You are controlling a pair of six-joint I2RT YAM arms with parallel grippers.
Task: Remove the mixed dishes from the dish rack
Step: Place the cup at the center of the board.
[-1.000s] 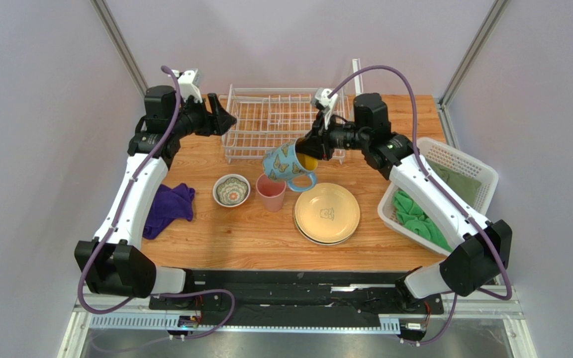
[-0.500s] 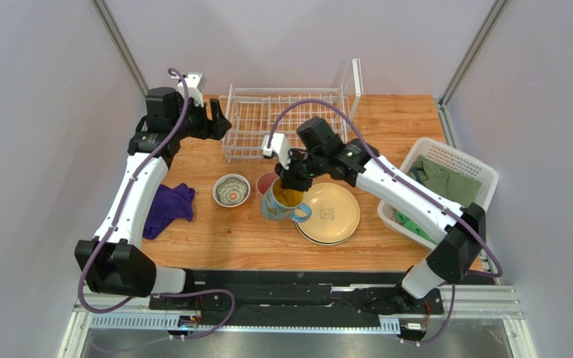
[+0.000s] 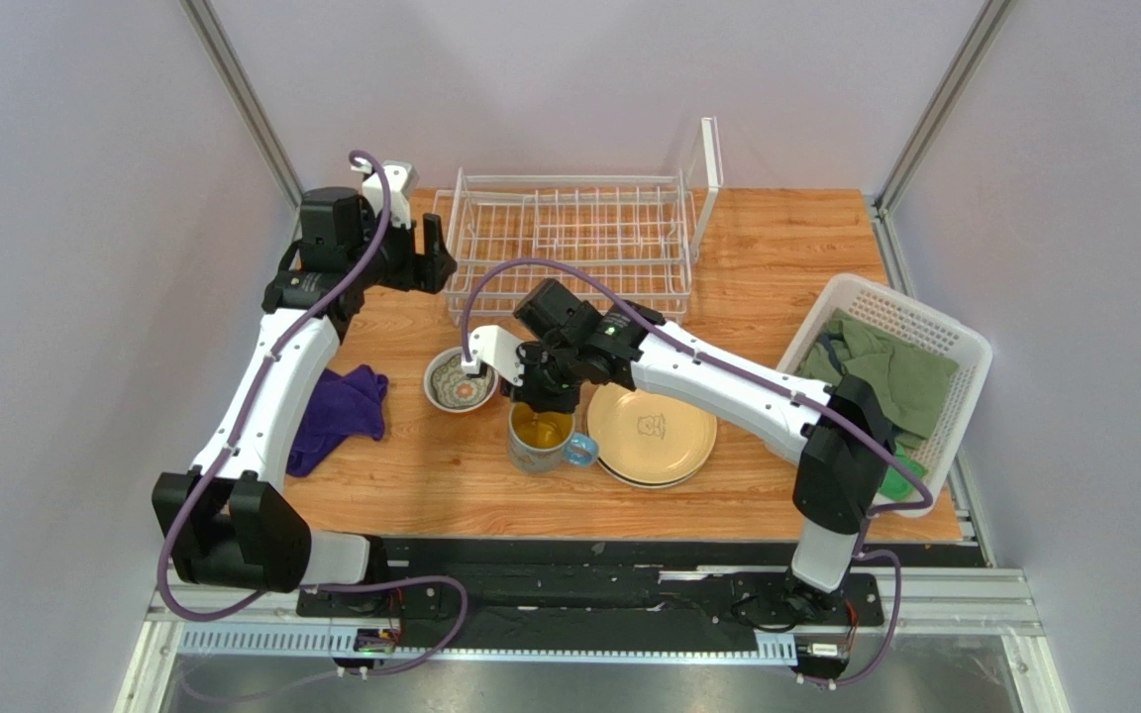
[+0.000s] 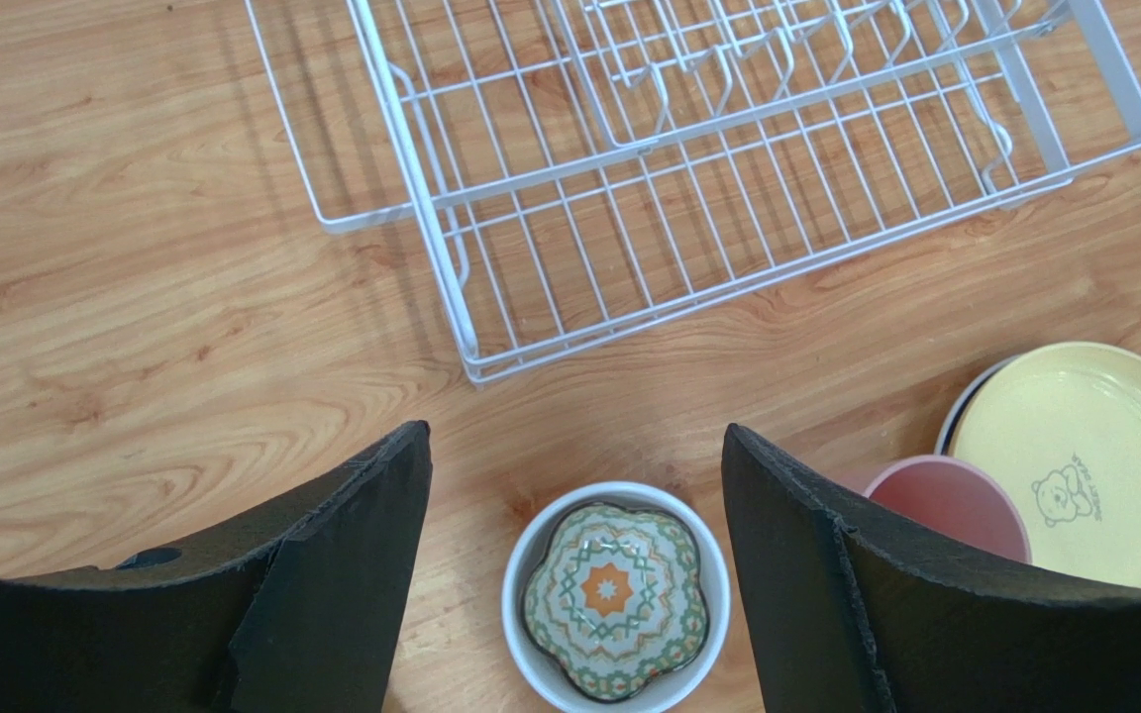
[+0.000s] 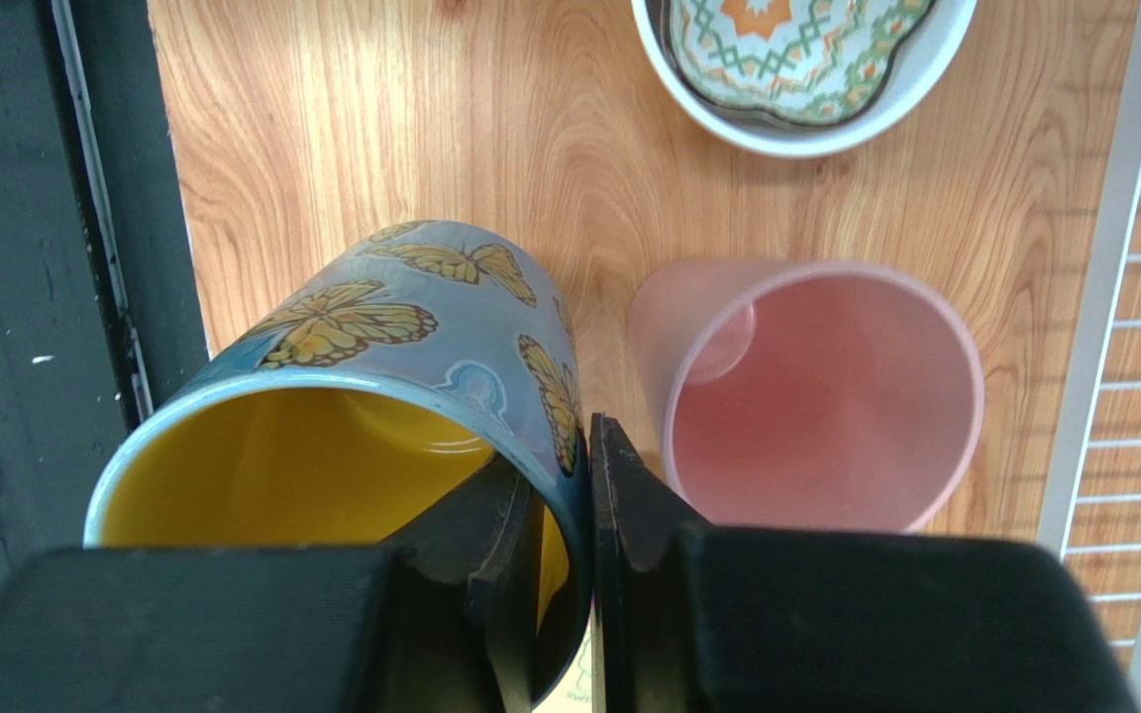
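Pinching the wall of the blue butterfly mug, the right gripper is clamped with one finger inside the yellow interior and the other outside, the pink tumbler just beside that outer finger and the small white patterned bowl farther ahead on the bench. The left gripper hangs with its fingers spread wide apart, the same bowl below the gap, the white wire dish rack ahead of its fingertips, and the cream-yellow plate beyond its right-hand finger.
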